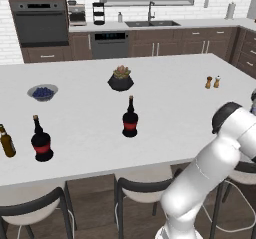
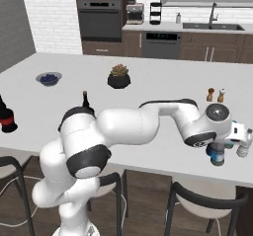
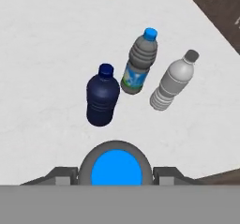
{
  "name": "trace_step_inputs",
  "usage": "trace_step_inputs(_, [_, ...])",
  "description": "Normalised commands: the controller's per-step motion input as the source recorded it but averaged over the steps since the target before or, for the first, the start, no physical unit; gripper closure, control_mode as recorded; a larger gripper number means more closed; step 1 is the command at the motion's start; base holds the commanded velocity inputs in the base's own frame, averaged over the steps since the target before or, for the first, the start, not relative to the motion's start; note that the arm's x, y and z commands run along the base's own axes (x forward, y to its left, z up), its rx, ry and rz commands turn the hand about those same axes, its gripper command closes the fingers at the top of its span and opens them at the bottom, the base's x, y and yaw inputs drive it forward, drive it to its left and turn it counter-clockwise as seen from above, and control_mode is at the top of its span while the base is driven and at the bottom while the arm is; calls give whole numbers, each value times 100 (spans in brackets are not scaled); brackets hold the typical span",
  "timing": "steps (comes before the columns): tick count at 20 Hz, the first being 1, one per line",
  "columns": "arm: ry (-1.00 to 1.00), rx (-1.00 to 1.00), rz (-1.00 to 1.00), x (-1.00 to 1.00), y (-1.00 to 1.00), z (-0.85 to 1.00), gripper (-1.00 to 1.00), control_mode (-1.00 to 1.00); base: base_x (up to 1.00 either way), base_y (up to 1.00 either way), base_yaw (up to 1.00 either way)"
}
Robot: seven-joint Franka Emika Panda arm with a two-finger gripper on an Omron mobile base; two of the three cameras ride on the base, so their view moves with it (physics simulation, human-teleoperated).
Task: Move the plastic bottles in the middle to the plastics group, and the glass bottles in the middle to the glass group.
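Observation:
My gripper [image 3: 115, 175] is closed around a plastic bottle [image 3: 115, 168], seen from above as a bright blue cap in a grey ring, with a finger against each side. In the right base view this bottle [image 2: 216, 157] stands upright on the counter under the hand, near the island's right front edge. Just beyond it stand a dark blue bottle [image 3: 102, 101], a clear bottle [image 3: 139, 63] with blue cap and label, and a pale grey bottle [image 3: 173, 82]. One black red-banded bottle [image 1: 130, 118] stands mid-counter. Another black bottle [image 1: 42, 140] stands beside an amber bottle [image 1: 6, 142] at the left.
Salt and pepper shakers [image 1: 213, 82] stand behind the plastic bottles. A dark pot with a succulent [image 1: 120, 79] and a bowl of blueberries [image 1: 43, 92] sit farther back. Stools [image 1: 142, 188] line the island's [image 1: 170, 98] front edge.

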Motion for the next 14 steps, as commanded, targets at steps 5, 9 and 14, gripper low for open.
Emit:
trace_step_inputs(5, [0,1,0,2,-39,-12,100,-100,0,0,0])
trace_step_inputs(9, [2,16,0,20,-15,-12,100,-100,0,0,0])
trace_step_inputs(14, [2,16,0,18,-5,-8,100,-100,0,0,0])
